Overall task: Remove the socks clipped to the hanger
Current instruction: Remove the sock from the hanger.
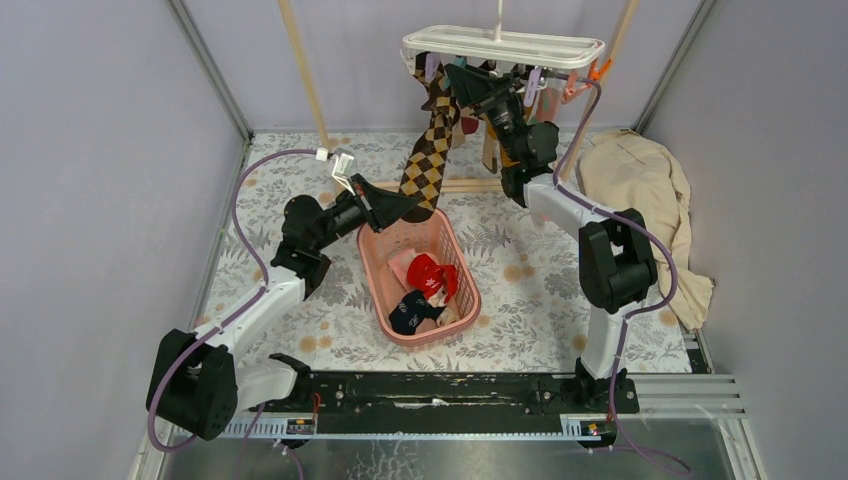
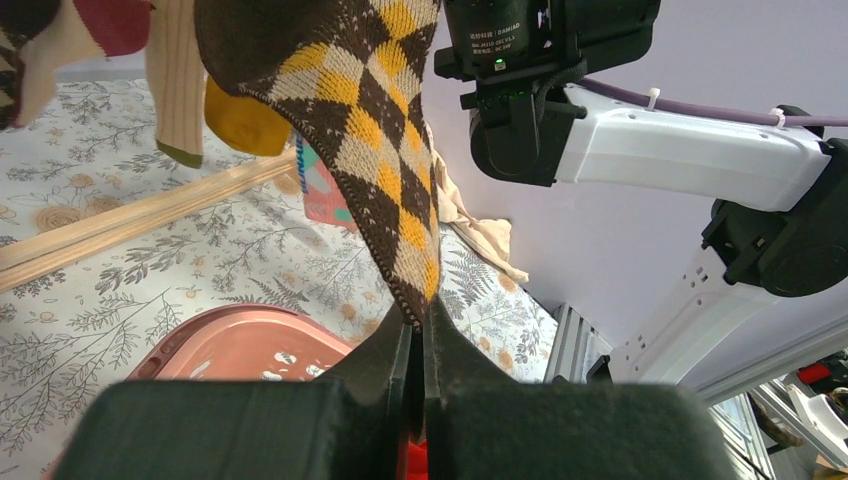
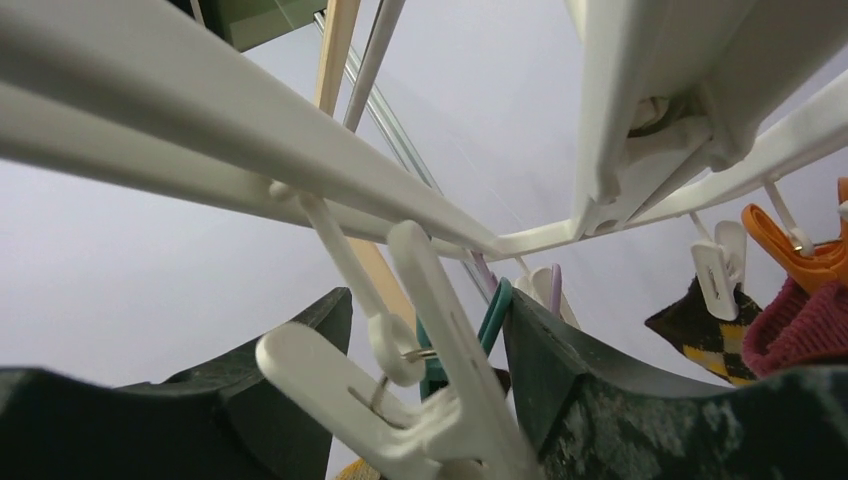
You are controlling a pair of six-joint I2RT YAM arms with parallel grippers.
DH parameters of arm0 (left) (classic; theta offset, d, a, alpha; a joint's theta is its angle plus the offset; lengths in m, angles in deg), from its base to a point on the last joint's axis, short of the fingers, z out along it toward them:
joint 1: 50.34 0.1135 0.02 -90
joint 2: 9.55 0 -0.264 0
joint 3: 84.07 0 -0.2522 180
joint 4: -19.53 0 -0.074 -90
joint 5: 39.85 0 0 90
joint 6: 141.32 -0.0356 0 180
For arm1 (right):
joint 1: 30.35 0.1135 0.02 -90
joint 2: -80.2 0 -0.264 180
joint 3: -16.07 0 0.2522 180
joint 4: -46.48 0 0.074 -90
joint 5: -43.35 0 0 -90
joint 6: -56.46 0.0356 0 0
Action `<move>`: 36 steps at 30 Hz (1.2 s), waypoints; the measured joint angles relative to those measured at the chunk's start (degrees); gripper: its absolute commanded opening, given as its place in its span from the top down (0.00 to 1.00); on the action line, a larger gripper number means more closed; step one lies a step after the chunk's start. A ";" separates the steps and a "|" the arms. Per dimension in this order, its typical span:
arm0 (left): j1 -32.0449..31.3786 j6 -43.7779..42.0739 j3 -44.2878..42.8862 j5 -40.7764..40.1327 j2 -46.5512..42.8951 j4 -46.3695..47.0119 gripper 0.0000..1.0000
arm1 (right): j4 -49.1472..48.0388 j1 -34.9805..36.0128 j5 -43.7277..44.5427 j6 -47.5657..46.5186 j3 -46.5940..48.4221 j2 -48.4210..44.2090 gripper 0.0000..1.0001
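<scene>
Now one hanger (image 1: pixel 545 48), one gripped argyle sock (image 1: pixel 428 165)

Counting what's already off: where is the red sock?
Top view: the red sock lies in the pink basket, mid-table, beside a navy sock.

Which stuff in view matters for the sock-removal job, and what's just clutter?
Job: hanger; argyle sock, pinched by left tool; white clip between open right tool fingers; pink basket holding red sock.
Lying about: beige cloth; wooden rack.
</scene>
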 measured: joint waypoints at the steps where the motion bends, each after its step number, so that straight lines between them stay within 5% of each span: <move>1: 0.00 -0.04 0.00 0.00 0.00 0.00 1.00 | 0.59 0.02 0.04 -0.20 0.26 0.00 0.41; 9: 0.00 -0.22 0.00 0.02 0.39 -0.02 1.00 | 3.82 0.20 1.22 -1.73 2.29 0.00 0.64; 15: -0.02 -0.31 0.00 0.02 0.55 -0.07 1.00 | 4.17 0.50 1.36 -2.60 2.99 0.13 0.92; 18: -0.02 -0.48 0.00 0.00 0.55 -0.17 1.00 | 4.17 0.55 1.31 -2.71 3.13 0.13 0.95; 19: -0.02 -0.50 0.00 0.00 0.55 -0.26 1.00 | 4.22 0.55 1.36 -2.71 3.13 0.13 0.92; 22: -0.02 -0.52 0.00 0.00 0.52 -0.70 1.00 | 4.20 0.55 1.31 -2.71 3.13 0.13 0.54; 26: -0.02 -0.44 0.00 0.04 -0.20 -1.44 1.00 | 4.35 0.52 1.27 -2.12 2.58 0.15 0.27; 36: -1.53 1.01 -0.57 0.11 -6.38 -2.19 1.00 | -0.11 0.57 1.25 0.15 -13.22 -2.75 0.08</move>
